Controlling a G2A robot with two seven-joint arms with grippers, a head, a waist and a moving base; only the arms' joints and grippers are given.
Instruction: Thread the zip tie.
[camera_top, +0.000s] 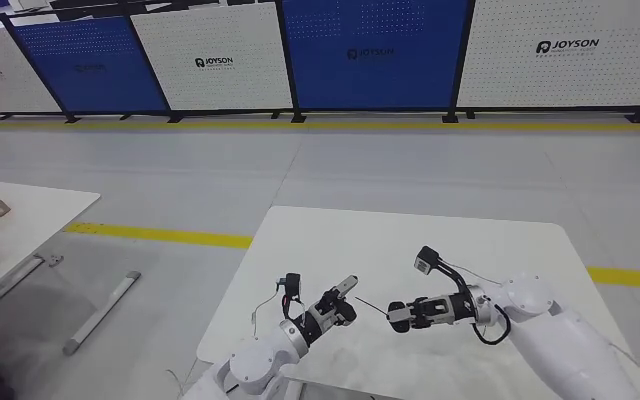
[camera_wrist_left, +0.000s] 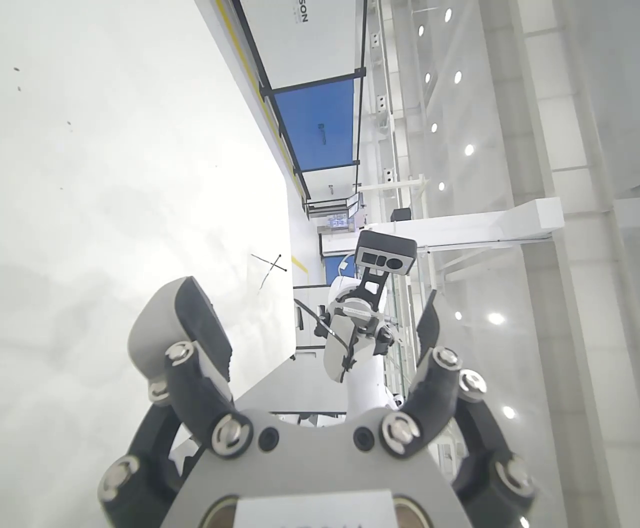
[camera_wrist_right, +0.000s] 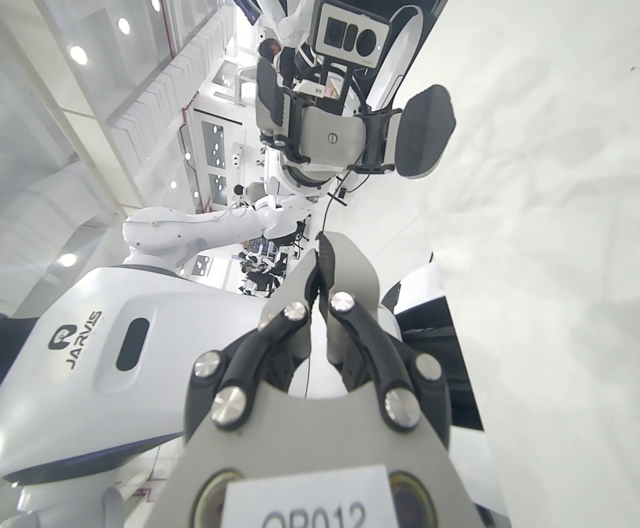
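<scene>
Zip tie (camera_top: 372, 306), thin and black, juts from the tips of the right gripper (camera_wrist_right: 320, 255) clamped on it, toward the wide-spread left gripper (camera_wrist_left: 315, 312) facing it.

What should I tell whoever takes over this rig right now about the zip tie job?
Left gripper: open and empty, above the table, facing the right gripper.
Right gripper: shut on the zip tie; its free end points toward the left gripper.
Two thin black strands, probably spare ties, lie crossed on the table.
Done: one tie is lifted and held.
Left: no loop is formed yet; the left gripper likely has to take the free end so it can be threaded.
</scene>
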